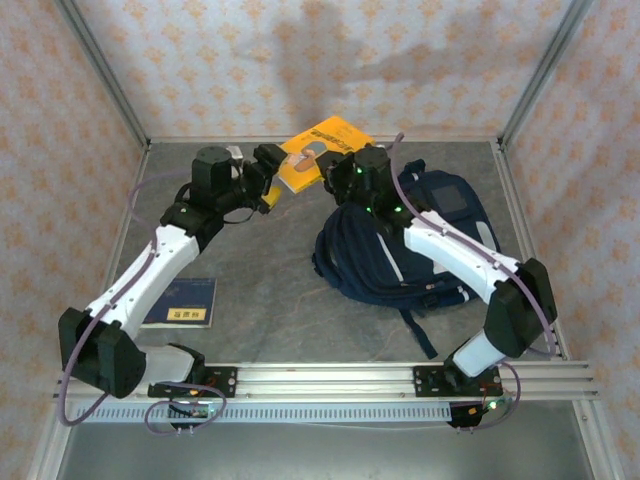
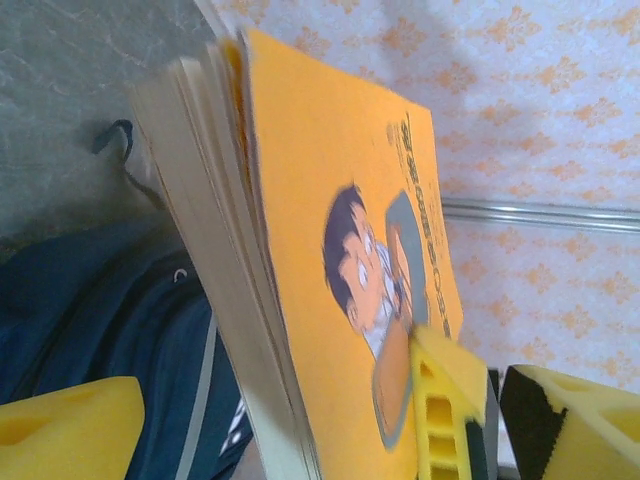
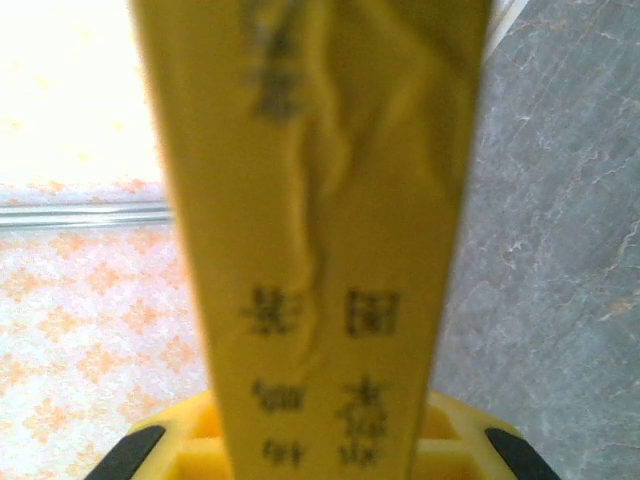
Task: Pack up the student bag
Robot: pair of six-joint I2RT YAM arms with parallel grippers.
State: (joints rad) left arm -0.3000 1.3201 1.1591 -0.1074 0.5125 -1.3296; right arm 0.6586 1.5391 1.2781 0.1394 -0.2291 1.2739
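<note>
Grey marbled table (image 1: 280,290) carries everything, and walls with an orange flower pattern (image 1: 300,60) close it on three sides, with metal posts in the corners. On the right half of the table lies the student bag (image 1: 360,255), dark navy with pale stripes, partly under the forearm of the right arm. The right gripper (image 1: 345,172) is just beyond the far left edge of the bag and is clenched on an orange book (image 1: 318,150), which stands tilted above the table. The left gripper (image 1: 268,172) is at the other side of this book, to the left of the bag and apart from it; its jaws stand wide and it is not grasping anything. A blue booklet (image 1: 183,300) lies flat near the left arm.
</note>
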